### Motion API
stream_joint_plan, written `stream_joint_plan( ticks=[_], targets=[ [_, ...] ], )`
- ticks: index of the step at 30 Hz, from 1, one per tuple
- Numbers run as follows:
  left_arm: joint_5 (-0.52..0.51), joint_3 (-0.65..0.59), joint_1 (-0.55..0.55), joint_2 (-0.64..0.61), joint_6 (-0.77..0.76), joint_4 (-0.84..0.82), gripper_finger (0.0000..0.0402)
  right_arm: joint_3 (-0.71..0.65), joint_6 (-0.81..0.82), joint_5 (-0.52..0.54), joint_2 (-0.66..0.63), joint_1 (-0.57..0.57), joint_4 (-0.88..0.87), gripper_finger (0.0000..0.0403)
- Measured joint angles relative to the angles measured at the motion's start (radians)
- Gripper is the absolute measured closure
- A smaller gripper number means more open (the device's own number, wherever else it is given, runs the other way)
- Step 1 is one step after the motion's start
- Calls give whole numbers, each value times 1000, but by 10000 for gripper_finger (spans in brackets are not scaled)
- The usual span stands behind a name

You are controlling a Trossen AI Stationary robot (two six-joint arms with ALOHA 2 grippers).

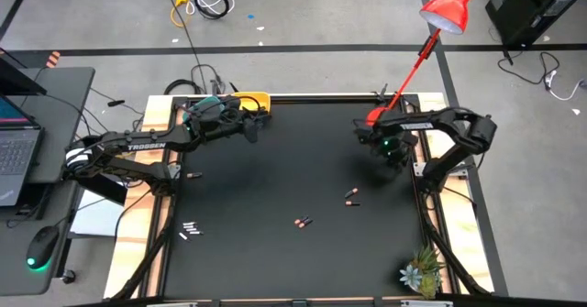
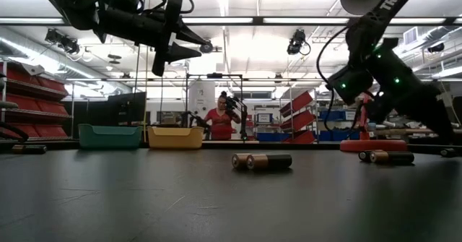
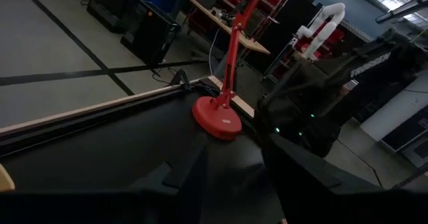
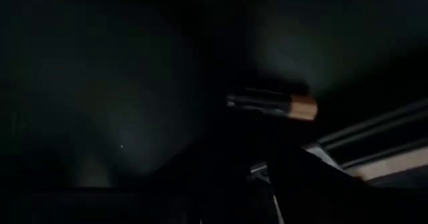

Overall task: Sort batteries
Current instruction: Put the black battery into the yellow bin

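Dark batteries with copper-orange ends lie on the black mat: one pair (image 1: 303, 222) (image 2: 261, 161) near the middle, another (image 1: 351, 195) (image 2: 381, 157) to its right, one (image 1: 194, 174) at the left. Whitish batteries (image 1: 190, 229) lie near the left edge. My left gripper (image 1: 249, 128) (image 3: 234, 184) hangs open and empty above the far left of the mat, beside the yellow bowl (image 1: 257, 99) (image 2: 175, 136). The teal bowl (image 2: 110, 136) stands next to it. My right gripper (image 1: 390, 156) hovers open over the right side. One dark battery (image 4: 271, 105) lies just ahead of it.
A red desk lamp stands with its base (image 1: 378, 116) (image 3: 217, 120) on the far right of the mat, close behind my right gripper. A small plant (image 1: 422, 272) sits at the near right corner. A person (image 2: 220, 119) shows in the room beyond.
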Motion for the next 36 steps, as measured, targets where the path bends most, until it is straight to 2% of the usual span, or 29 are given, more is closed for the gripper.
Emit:
stream_joint_plan(
  ticks=[5, 12, 15, 18, 26, 36],
  targets=[
    [0, 0, 0, 0, 0, 0, 238, 32, -53, 28, 27, 132, -7, 227],
    [0, 0, 0, 0, 0, -1, 238, 104, -115, 42, 84, 261, -32, 226],
    [0, 0, 0, 0, -4, -1, 238, 104, -213, 121, 108, 299, -37, 225],
    [0, 0, 0, 0, -17, -1, 238, 93, -298, 169, 140, 313, -64, 220],
    [0, 0, 0, 0, -33, -1, 238, 52, -355, 172, 175, 337, -88, 193],
    [0, 0, 0, 0, -34, -1, 238, -49, -375, 206, 174, 342, 37, 159]
  ],
)
